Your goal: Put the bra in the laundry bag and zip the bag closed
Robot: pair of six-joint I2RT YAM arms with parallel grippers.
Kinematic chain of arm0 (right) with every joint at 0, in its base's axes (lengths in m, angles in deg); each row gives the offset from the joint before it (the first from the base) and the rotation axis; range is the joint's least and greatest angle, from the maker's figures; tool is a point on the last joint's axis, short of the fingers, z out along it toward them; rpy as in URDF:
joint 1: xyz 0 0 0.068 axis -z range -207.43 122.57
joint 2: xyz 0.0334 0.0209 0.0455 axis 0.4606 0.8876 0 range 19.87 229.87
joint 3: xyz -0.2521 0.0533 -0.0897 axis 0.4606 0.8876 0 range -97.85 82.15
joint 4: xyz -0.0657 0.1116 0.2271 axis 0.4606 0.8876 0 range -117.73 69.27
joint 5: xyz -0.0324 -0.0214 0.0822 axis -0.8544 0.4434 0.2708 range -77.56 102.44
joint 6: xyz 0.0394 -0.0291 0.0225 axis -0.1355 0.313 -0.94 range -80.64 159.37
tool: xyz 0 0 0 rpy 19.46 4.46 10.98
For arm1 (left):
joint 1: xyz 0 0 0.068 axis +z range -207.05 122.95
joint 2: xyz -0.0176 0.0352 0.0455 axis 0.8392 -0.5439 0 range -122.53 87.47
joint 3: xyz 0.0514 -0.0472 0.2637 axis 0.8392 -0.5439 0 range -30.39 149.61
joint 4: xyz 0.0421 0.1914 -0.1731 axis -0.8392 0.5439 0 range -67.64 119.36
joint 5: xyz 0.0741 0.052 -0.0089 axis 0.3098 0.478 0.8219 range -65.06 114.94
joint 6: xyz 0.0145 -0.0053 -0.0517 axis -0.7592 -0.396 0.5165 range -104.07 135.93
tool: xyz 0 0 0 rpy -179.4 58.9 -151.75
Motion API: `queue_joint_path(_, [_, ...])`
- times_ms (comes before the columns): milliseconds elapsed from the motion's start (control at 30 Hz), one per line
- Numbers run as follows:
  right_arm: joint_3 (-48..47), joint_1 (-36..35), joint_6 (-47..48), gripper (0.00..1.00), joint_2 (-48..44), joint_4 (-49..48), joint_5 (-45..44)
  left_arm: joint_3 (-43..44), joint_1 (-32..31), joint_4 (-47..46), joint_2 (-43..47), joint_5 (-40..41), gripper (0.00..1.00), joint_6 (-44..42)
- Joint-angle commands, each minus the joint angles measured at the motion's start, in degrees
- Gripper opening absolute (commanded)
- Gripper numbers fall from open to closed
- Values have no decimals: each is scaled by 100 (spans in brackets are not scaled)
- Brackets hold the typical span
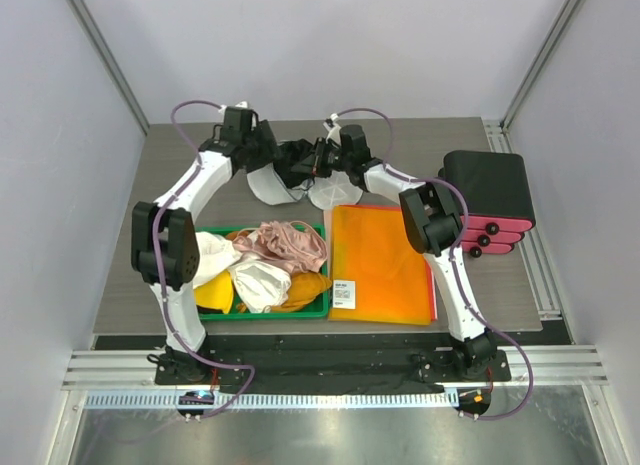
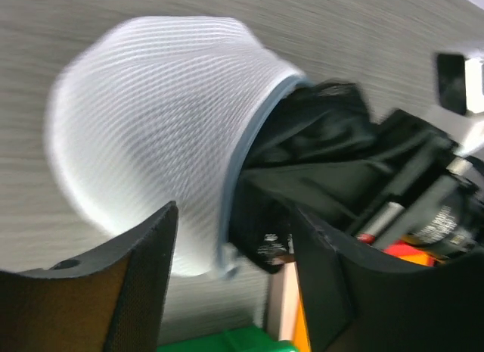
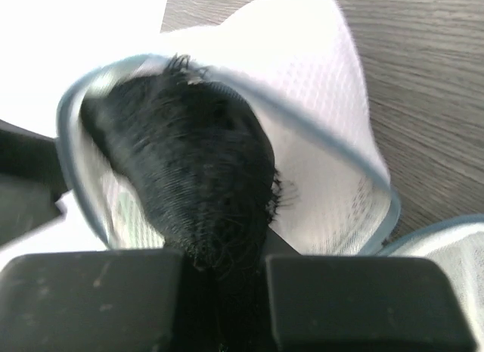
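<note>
The bra (image 3: 189, 178) is clamped between the fingers of the right gripper (image 3: 223, 288) and is held in the open mouth of the laundry bag (image 2: 151, 125), at the far middle of the table (image 1: 480, 285). The fingers of the left gripper (image 2: 231, 242) are spread, with nothing grasped. Insertion is judged partly done. Release, tucking and zipping remain to be done.
</note>
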Motion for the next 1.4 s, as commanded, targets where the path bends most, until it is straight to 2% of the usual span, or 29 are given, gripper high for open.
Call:
queue_joint_path(0, [-298, -63, -152, 1, 34, -362, 168, -420, 642, -151, 662, 320, 58, 517])
queue_joint_path(67, [-351, -63, -143, 1, 78, -309, 168, -623, 757, -239, 672, 346, 52, 572])
queue_joint_path(100, [-412, -89, -152, 1, 87, -265, 159, -580, 819, -179, 576, 607, 51, 572])
queue_joint_path(300, [-623, -186, -125, 1, 236, -46, 115, 132, 942, 718, -119, 1223, 37, 729])
queue_joint_path(400, [-728, -239, -116, 1, 333, 60, 106, 2, 951, 640, -242, 1541, 33, 809])
queue_joint_path(533, [-817, -309, -99, 1, 395, 148, 97, 27, 960, 665, -514, 1541, 24, 844])
queue_joint_path(733, [-834, -336, -90, 1, 421, 183, 45, 62, 1030, 596, -919, 1471, 21, 888])
queue_joint_path(1000, [-1106, -388, -152, 1, 623, 254, 1, 177, 951, 350, -1420, 655, 18, 985])
queue_joint_path(1200, [-1686, -476, -204, 1, 1000, 447, -122, -183, 784, -186, -1227, 461, 18, 1125])
queue_joint_path(1367, [-2056, -494, -196, 1, 1265, 623, -210, -263, 793, -240, -1113, 408, 18, 1081])
